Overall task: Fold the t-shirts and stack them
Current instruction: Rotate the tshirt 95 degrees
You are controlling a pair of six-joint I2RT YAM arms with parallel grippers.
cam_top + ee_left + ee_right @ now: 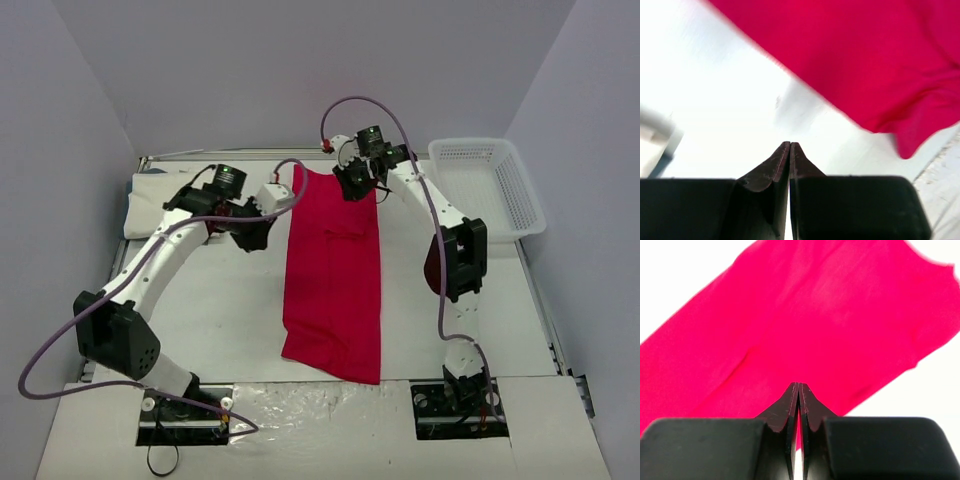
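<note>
The red t-shirt [335, 270] lies flat on the white table as a long narrow strip, folded lengthwise, running from the far middle towards the near edge. The white t-shirt [150, 195] is a folded rectangle at the far left. My left gripper [256, 236] is shut and empty just left of the red shirt's upper part. In the left wrist view [790, 144] it is over bare table, with the red t-shirt [880, 65] ahead. My right gripper [355, 182] is shut at the red shirt's far end. In the right wrist view [799, 385] its tips hang over the red t-shirt [815, 325].
A white plastic mesh basket [490, 185] stands at the far right, beside the right arm. Grey walls close in the table on the left, back and right. Purple cables loop off both arms.
</note>
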